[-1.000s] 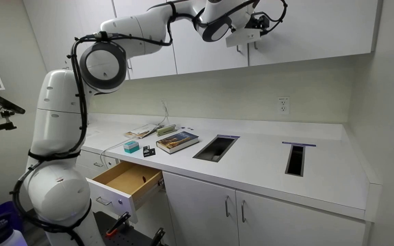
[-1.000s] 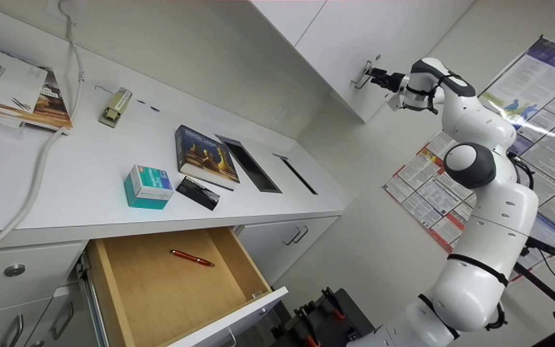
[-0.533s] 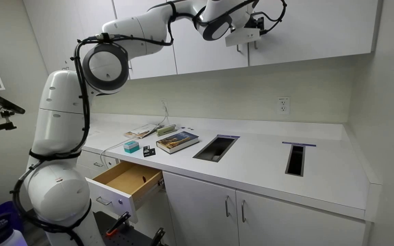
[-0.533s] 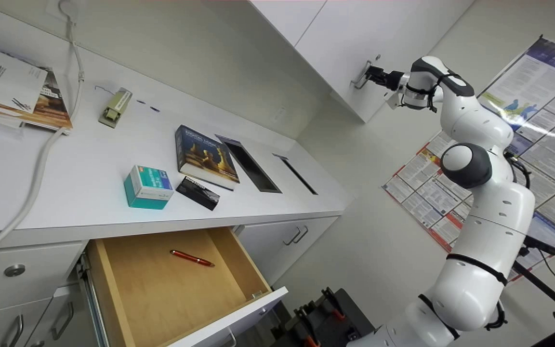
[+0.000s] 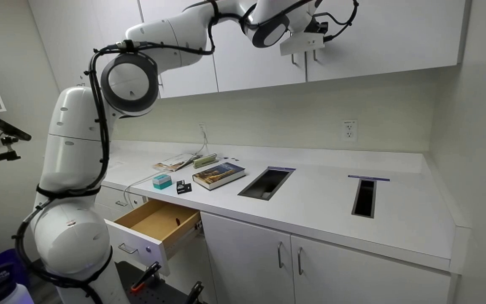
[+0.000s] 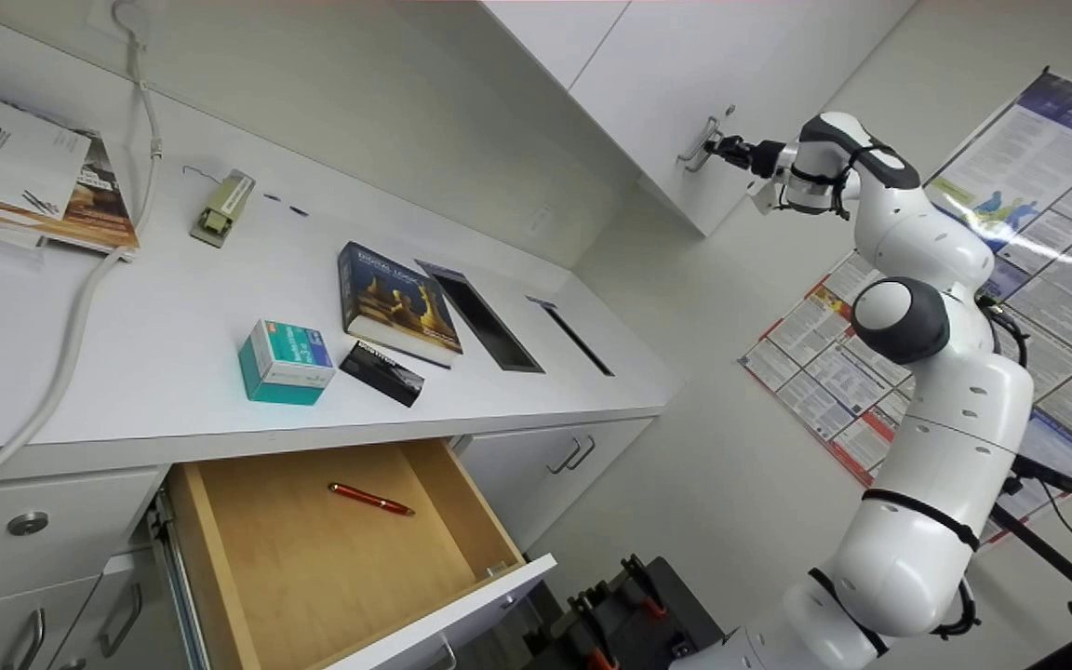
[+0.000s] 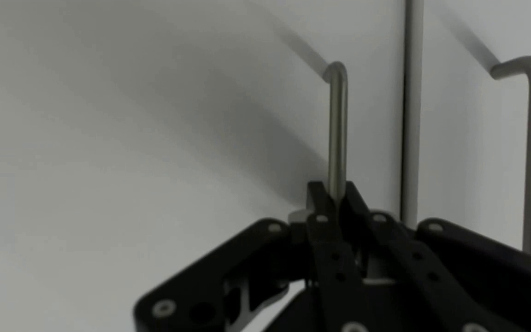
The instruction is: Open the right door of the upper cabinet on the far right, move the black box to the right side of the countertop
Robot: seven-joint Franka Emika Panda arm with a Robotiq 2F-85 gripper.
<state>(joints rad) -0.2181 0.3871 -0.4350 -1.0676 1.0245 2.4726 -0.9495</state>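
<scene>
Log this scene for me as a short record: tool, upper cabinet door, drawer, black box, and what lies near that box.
Tool: clamped around a cabinet handle
Upper cabinet door: looks closed
Drawer: pulled out, red pen inside
Black box: on the countertop, not yet at the right side
Nearby: book, teal-and-white box

In an exterior view, a red pen [image 6: 371, 499] lies in the near, pulled-out drawer [image 6: 336, 582]; beyond, a teal-and-white box [image 6: 287, 363] stands left of a book [image 6: 401, 303]; posters [image 6: 1066, 307] hang at right.
</scene>
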